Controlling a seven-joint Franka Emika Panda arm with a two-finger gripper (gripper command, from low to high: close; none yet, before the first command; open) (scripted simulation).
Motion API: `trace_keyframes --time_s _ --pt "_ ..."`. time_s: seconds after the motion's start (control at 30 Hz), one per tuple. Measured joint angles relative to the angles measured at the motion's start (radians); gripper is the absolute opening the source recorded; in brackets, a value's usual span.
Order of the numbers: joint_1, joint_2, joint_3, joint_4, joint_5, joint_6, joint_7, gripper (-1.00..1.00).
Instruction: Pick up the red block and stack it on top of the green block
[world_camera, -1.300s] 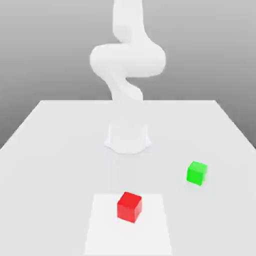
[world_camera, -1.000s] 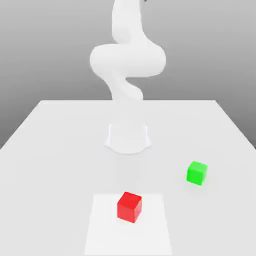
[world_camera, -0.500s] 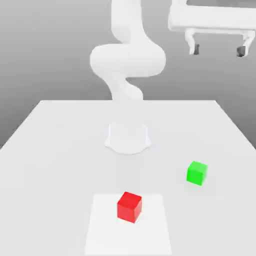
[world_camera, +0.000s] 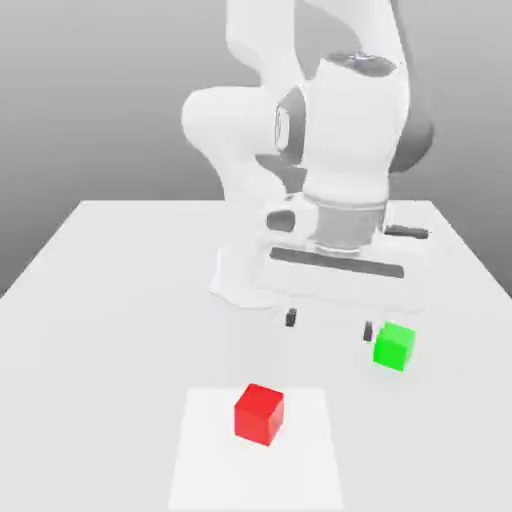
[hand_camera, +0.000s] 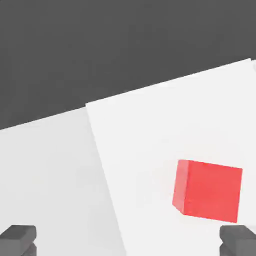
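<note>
Above the desk (world_camera: 120, 260), the claw (world_camera: 329, 324) hangs wide open and empty, at one o'clock from the red block (world_camera: 259, 413). This looks like the approach; next it should centre over that block and descend, avoiding the green block (world_camera: 393, 346).

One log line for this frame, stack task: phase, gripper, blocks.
phase: approach | gripper: open, empty, above table | red block: on white square, untouched | green block: on table, apart from red

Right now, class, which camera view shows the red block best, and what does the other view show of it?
The hand view: the red block appears large and close, two faces visible, on the paler square patch. In the exterior view the red block is small but whole, on the same patch, apart from the green block.
</note>
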Motion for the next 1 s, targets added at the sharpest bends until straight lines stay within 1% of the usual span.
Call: trace_keyframes --time_s 0.07,0.1,0.17,0.23,0.27,0.43,0.47,0.5,0.53,0.6,0.67,0.7,1.0 --pt "-0.075 0.08 -0.041 -0.014 -0.018 0.064 -0.013 0.0" --pt "-0.1 0.125 -0.052 -0.013 -0.05 0.099 0.003 0.0" --pt "-0.071 0.218 -0.091 -0.003 -0.149 0.173 0.068 0.0" --pt "-0.004 0.31 -0.174 0.012 -0.24 0.247 0.134 0.0" --pt "0.024 0.344 -0.208 0.018 -0.268 0.275 0.155 -1.0" --pt "0.023 0.345 -0.208 0.018 -0.27 0.277 0.157 -1.0" --pt "0.038 0.362 -0.225 0.021 -0.284 0.291 0.168 -1.0" --pt "0.028 0.348 -0.213 0.018 -0.272 0.279 0.159 -1.0" --pt "0.013 0.318 -0.189 0.012 -0.24 0.255 0.134 -1.0" --pt "-0.007 0.236 -0.146 -0.002 -0.147 0.19 0.066 -1.0" --pt "0.007 0.148 -0.132 -0.016 -0.058 0.119 0.003 -1.0" --pt "0.022 0.111 -0.128 -0.023 -0.03 0.097 0.0 -1.0" --pt "0.207 -0.159 -0.032 -0.088 0.135 -0.025 0.093 -1.0"
